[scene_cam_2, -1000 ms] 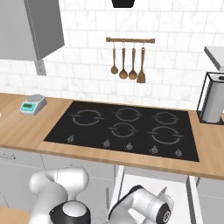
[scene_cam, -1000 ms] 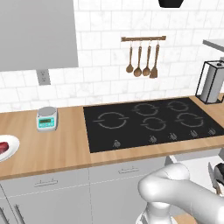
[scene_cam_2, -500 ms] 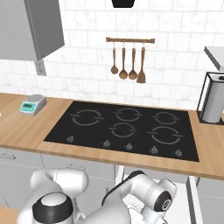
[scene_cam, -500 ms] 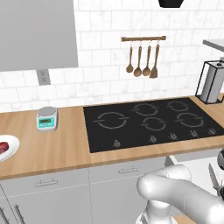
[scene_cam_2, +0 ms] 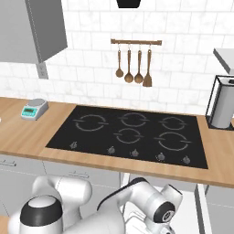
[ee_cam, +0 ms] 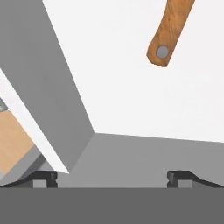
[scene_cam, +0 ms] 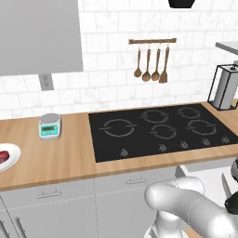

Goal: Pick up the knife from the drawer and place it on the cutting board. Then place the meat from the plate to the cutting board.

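White drawer floor (ee_cam: 131, 87) spreads under the hand camera, with the knife (ee_cam: 168, 33) lying at one o'clock, wooden handle showing. Below, at six o'clock, the gripper (ee_cam: 111, 178) stands wide open, holding nothing. Far left, at nine o'clock, the meat (scene_cam: 3, 156) waits on its plate (scene_cam: 13, 160). By my judgement, nothing is done yet.
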